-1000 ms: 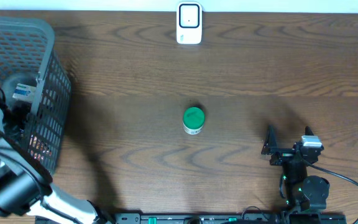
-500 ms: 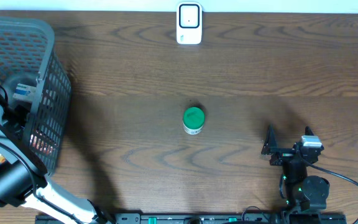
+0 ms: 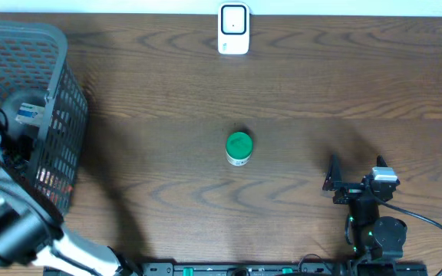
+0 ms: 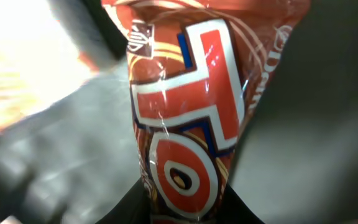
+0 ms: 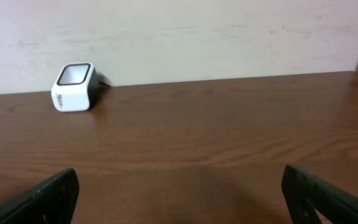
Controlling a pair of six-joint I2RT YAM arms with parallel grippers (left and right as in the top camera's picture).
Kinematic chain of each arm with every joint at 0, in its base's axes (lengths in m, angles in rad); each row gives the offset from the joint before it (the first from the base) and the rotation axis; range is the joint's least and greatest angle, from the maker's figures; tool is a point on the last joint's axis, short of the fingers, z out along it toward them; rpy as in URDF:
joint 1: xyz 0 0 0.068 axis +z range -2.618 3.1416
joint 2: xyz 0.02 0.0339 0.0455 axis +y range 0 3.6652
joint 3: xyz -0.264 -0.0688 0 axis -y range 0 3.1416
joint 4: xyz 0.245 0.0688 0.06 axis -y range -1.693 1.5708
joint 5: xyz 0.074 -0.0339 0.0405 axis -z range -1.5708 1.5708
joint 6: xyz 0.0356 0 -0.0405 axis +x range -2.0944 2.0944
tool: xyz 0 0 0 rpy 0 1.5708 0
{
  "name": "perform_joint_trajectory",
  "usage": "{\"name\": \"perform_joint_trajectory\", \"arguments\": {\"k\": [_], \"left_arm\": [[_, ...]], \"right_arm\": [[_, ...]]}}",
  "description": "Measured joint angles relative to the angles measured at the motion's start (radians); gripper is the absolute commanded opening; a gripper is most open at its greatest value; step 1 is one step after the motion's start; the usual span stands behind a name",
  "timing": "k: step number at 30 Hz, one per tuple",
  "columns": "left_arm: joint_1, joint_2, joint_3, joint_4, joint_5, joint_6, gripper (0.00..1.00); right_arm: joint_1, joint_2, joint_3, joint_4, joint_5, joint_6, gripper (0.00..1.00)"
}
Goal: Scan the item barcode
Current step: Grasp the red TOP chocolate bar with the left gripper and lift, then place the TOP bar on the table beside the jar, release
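A: L gripper is sitting down inside the basket. Its fingers are narrowed and pinching the snack pkt low, on a crinkled fold. Looks like a real hold.

B: Where's the pkt sitting?

A: In the basket, far L on the table. Its printed front is facing the wrist cam and no barcode is showing.

B: So what's making the lift go well?

A: Going straight up. The film's slick and the pinch is only catching a fold, so it could be slipping or snagging on the mesh wall. Something blurred is lying beside it, can't tell what.

B: R gripper?

A: It's resting near the front edge, fingers spread wide and holding nothing.

B: Mid-table?

A: A green-lidded tub is standing upright, well apart from both arms. The carry should be passing over or round it.

B: Far end?

A: The scanner is sitting at the far edge with its window tilting up. The barcode's prob on the back, so I'm thinking of turning that side to the window and keeping the film flat, b/c creases and glare could be spoiling the read.
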Motion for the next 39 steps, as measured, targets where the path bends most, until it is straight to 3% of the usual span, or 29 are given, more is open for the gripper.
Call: {"name": "perform_joint_trajectory", "arguments": {"k": [11, 14, 18, 22, 26, 33, 39], "left_arm": [[0.0, -0.676, 0.026, 0.106, 0.009, 0.0, 0.25], [0.002, -0.826, 0.027, 0.117, 0.098, -0.005, 0.26], [0.002, -0.976, 0.027, 0.119, 0.36, -0.039, 0.25], [-0.024, -1.028, 0.027, 0.077, 0.648, -0.062, 0.26], [-0.109, -1.014, 0.019, -0.076, 0.824, -0.058, 0.26], [-0.275, -1.012, -0.129, -0.125, 0.882, -0.014, 0.26], [-0.419, -0.988, -0.295, -0.038, 0.896, 0.001, 0.26]], "right_arm": [[0.0, 0.0, 0.0, 0.0, 0.0, 0.0, 0.99], [0.0, 0.0, 0.0, 0.0, 0.0, 0.0, 0.99], [0.0, 0.0, 0.0, 0.0, 0.0, 0.0, 0.99], [0.0, 0.0, 0.0, 0.0, 0.0, 0.0, 0.99], [0.0, 0.0, 0.0, 0.0, 0.0, 0.0, 0.99], [0.0, 0.0, 0.0, 0.0, 0.0, 0.0, 0.99], [0.0, 0.0, 0.0, 0.0, 0.0, 0.0, 0.99]]}}
